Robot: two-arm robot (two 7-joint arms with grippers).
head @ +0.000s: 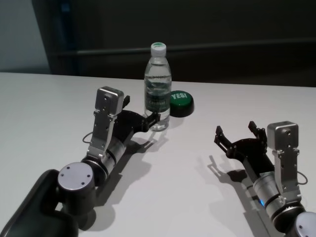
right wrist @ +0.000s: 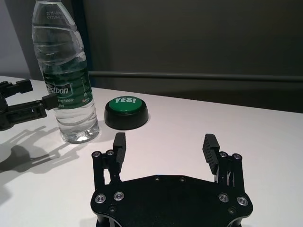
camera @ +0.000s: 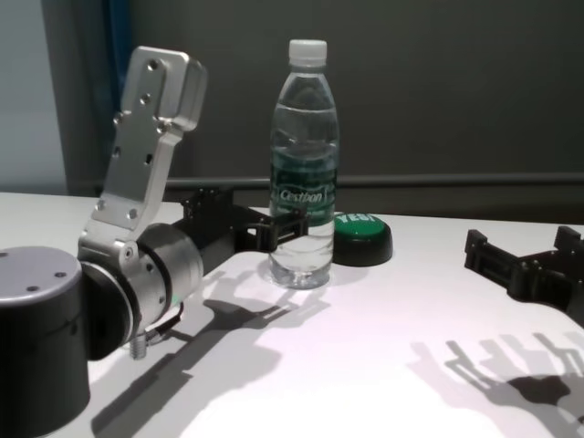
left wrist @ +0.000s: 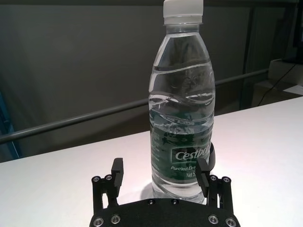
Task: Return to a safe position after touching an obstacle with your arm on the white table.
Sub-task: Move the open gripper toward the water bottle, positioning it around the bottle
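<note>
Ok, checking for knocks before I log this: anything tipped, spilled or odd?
Nothing stands out. The bottle stands upright and capped on the table, no water spilled. The left gripper sits open at its base, one finger beside the label.

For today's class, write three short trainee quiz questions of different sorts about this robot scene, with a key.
1. True or false: the water bottle stands upright on the white table.
2. Which gripper is at the bottle? A. left gripper B. right gripper
3. Fill in: the word on the green button is ____.

Key:
1. True.
2. A; one finger is at the bottle's side, while the open right gripper is apart from it.
3. YES!
</note>
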